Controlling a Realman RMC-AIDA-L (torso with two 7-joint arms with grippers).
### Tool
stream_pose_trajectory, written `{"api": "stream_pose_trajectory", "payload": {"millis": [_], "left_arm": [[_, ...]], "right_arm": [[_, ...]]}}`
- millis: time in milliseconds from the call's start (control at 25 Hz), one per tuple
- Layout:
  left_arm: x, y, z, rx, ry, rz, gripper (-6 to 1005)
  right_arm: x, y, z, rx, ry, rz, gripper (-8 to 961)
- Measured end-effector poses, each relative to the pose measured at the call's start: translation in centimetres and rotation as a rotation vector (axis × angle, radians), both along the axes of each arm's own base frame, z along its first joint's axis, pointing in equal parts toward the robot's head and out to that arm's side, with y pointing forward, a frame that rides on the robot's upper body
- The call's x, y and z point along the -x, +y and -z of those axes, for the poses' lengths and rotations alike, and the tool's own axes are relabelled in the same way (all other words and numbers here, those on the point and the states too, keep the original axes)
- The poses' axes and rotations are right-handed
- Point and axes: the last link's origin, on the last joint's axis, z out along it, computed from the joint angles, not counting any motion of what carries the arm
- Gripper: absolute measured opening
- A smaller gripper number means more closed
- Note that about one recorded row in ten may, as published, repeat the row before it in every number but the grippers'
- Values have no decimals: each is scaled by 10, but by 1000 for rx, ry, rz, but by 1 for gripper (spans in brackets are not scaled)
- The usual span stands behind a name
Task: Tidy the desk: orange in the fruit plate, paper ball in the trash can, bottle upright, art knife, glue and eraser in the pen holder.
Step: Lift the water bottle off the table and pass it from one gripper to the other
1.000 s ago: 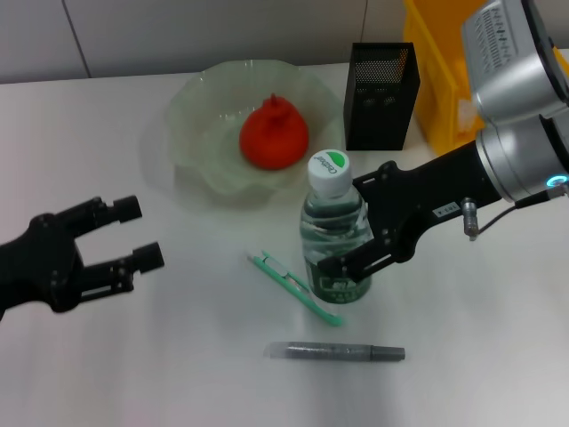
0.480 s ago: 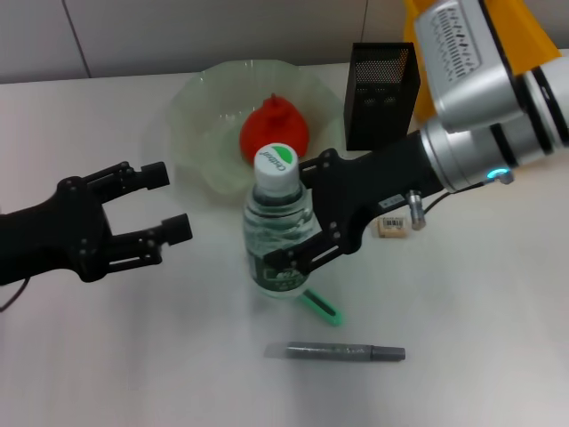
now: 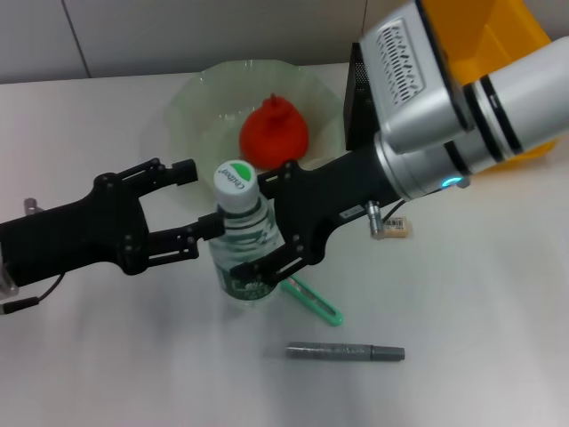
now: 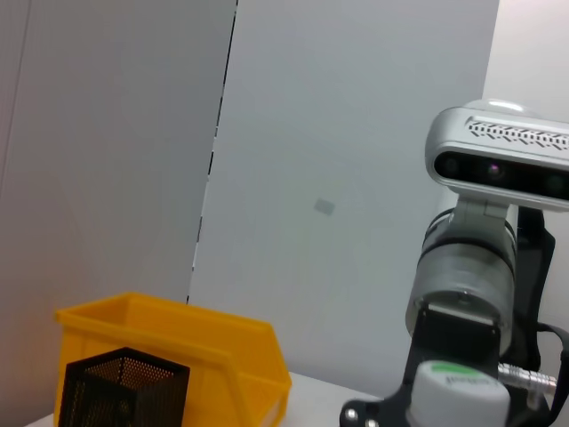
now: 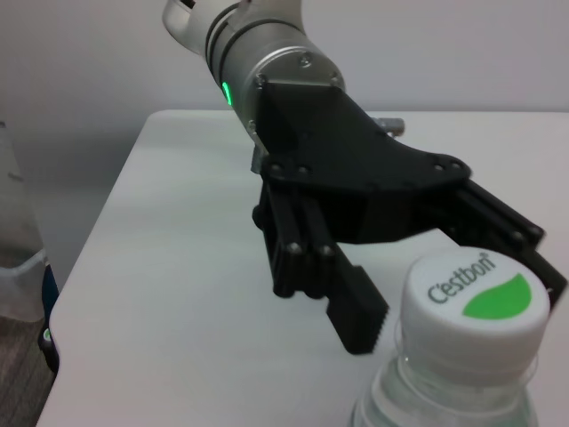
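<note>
Closest to me on the surface (image 3: pixel 498 338) I see the glue (image 3: pixel 345 353) lying flat, well clear of both arms, and just beyond it the art knife (image 3: pixel 313 302) lies on a slant, its far end running under my right arm. Next comes the bottle (image 3: pixel 244 242), upright, with my right end effector (image 3: pixel 277 218) closed on its body, one finger at its shoulder and one low on the label. My left end effector (image 3: pixel 197 203) is spread wide and sits right against the bottle from the other side, its fingers (image 3: pixel 191 242) reaching toward the neck without closing; in the right wrist view its toothed pads (image 5: pixel 357 313) hang just beside the white cap. A little further out, the eraser (image 3: pixel 395 227) rests on the surface beside my right forearm. Beyond the bottle, the orange (image 3: pixel 274 133) sits inside the fruit plate (image 3: pixel 191 116). The pen holder (image 3: pixel 357 89) stands to the right of the plate, mostly hidden by my right arm, and the trash can (image 3: pixel 493 36) is farthest back, behind that arm
</note>
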Motion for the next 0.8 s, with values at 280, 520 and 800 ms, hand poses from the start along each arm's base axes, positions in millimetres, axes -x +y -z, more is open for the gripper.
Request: {"api": "stream_pose_trajectory", "payload": {"millis": [280, 520, 800], "left_arm": [[-6, 4, 3, 2, -4, 13, 812], [-7, 3, 4, 0, -9, 25, 811], [-8, 1, 8, -25, -22, 50, 810]], "right_arm": [[1, 4, 8, -17, -12, 1, 792], [1, 7, 13, -8, 0, 28, 791], [2, 9, 17, -4, 17, 36, 791]]}}
